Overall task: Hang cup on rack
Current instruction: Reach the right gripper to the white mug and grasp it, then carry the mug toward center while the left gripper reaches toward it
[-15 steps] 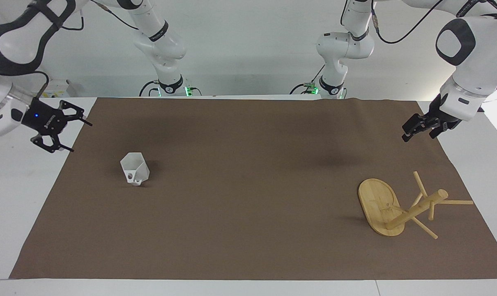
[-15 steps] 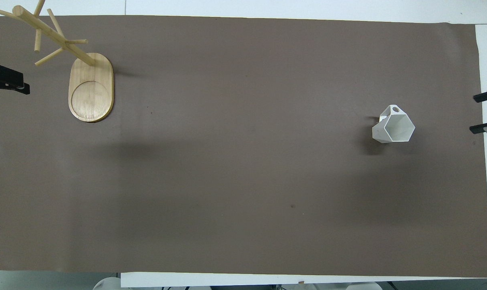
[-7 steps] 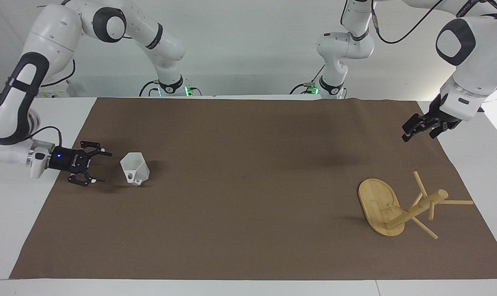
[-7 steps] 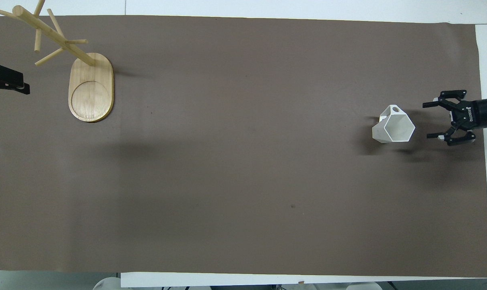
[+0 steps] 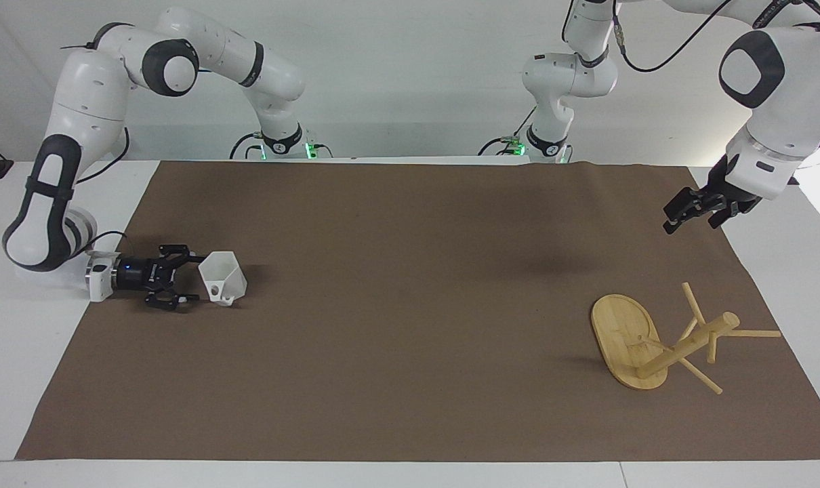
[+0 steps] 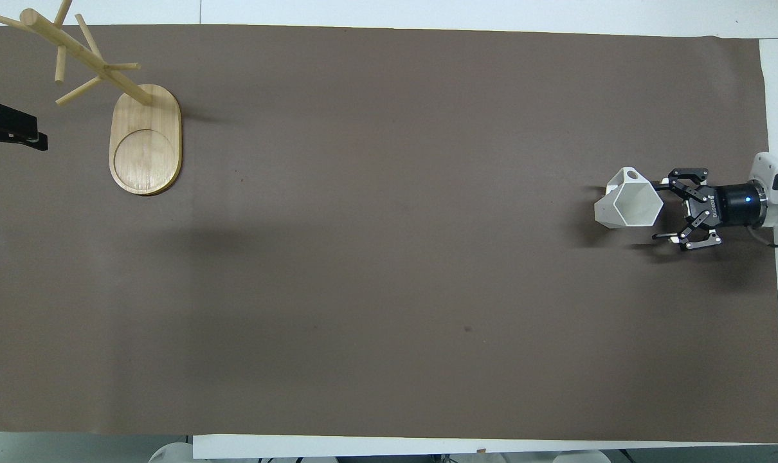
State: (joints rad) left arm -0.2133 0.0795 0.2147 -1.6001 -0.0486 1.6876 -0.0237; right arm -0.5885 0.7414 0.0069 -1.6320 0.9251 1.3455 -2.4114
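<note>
The cup (image 5: 223, 278) is seen on the brown mat (image 5: 410, 305) at the right arm's end of the tabletop (image 5: 30, 339), standing upright beside the right claw (image 5: 194, 279), which is laid low at its 9 o'clock in the facing view, fingers spread just beside its rim. The rack (image 5: 661, 342) is stood at the left arm's end, with the left claw (image 5: 681, 215) hung above the mat at its 12 o'clock, spread and empty.

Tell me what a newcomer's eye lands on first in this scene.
First, the right tool, low over the brown mat with fingers open, right beside the white cup at the right arm's end. Next, the bamboo rack standing at the left arm's end, where the left tool waits in the air.
</note>
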